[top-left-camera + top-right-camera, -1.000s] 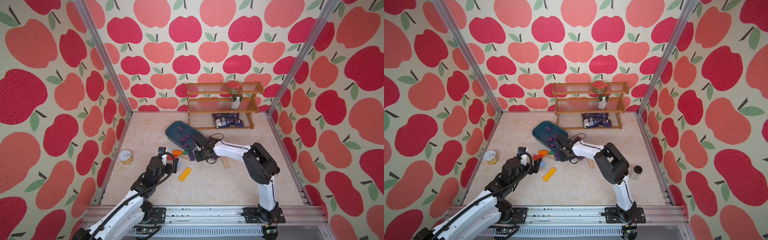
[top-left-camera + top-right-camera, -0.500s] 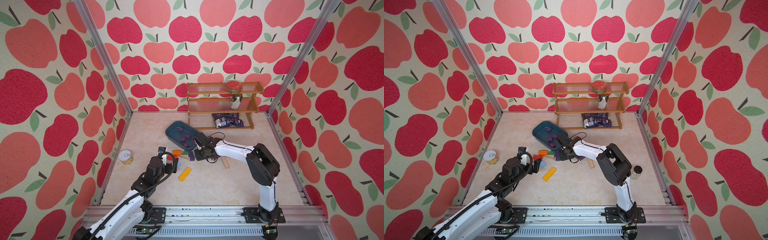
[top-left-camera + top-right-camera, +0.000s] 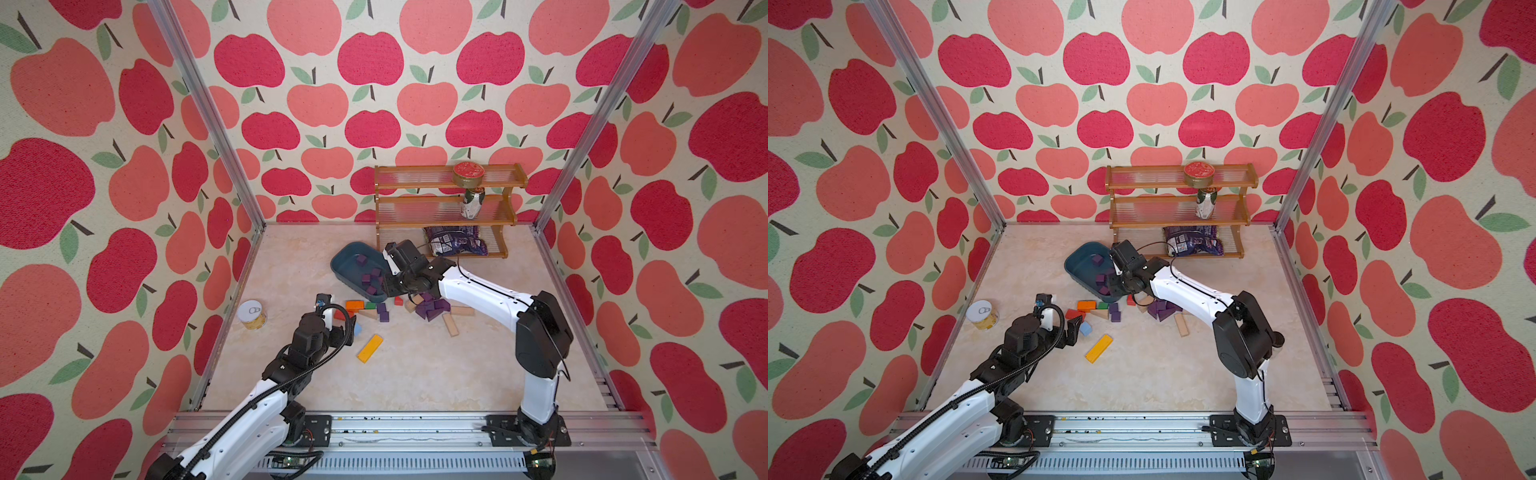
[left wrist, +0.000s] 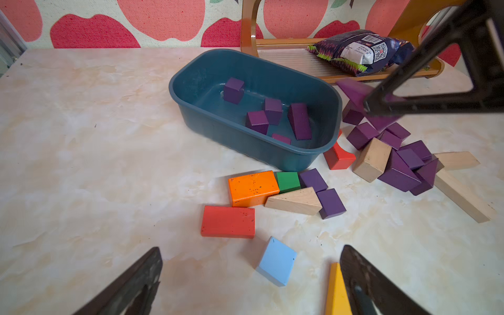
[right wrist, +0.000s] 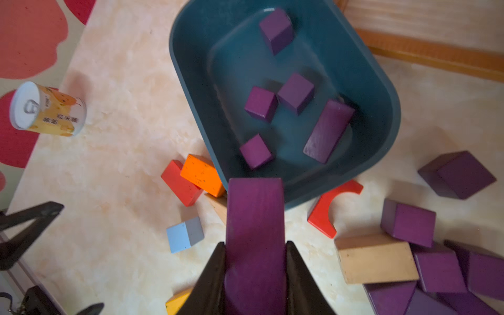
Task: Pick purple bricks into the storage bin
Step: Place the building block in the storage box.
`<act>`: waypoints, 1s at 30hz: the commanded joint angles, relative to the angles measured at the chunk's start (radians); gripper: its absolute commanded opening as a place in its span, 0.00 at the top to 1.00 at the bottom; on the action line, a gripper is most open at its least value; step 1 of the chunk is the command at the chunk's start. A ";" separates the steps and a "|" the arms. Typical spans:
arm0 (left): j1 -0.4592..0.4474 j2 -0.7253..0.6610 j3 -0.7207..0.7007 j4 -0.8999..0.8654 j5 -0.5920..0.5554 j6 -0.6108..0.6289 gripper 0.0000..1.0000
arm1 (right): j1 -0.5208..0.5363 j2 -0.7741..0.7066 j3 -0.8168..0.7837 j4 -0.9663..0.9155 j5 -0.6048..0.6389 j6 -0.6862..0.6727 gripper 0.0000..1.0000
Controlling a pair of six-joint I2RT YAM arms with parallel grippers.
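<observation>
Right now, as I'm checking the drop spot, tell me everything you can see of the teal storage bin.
The storage bin is a shallow dark teal tub, plastic by its look, rectangular with rounded corners and a rolled rim. It stands upright and open on the marbled table, askew before the wooden rack. Five purple bricks lie inside: four cubes and one longer block. A red arched block sits at one corner. The right tool holds a long purple brick by its rim.
</observation>
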 commanded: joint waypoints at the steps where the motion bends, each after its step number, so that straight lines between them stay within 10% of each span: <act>1: 0.008 0.003 -0.017 0.013 0.014 -0.014 0.01 | -0.021 0.095 0.103 -0.025 -0.037 -0.032 0.84; 11: 0.015 -0.005 -0.021 0.010 0.016 -0.019 0.01 | -0.037 0.260 0.292 -0.119 -0.014 -0.042 0.81; 16: 0.016 -0.008 -0.019 0.006 0.016 -0.023 0.01 | -0.032 0.233 0.253 -0.078 -0.005 -0.070 0.33; 30: 0.018 -0.024 -0.022 0.001 0.014 -0.024 0.01 | 0.045 -0.072 -0.188 0.075 0.074 -0.003 0.35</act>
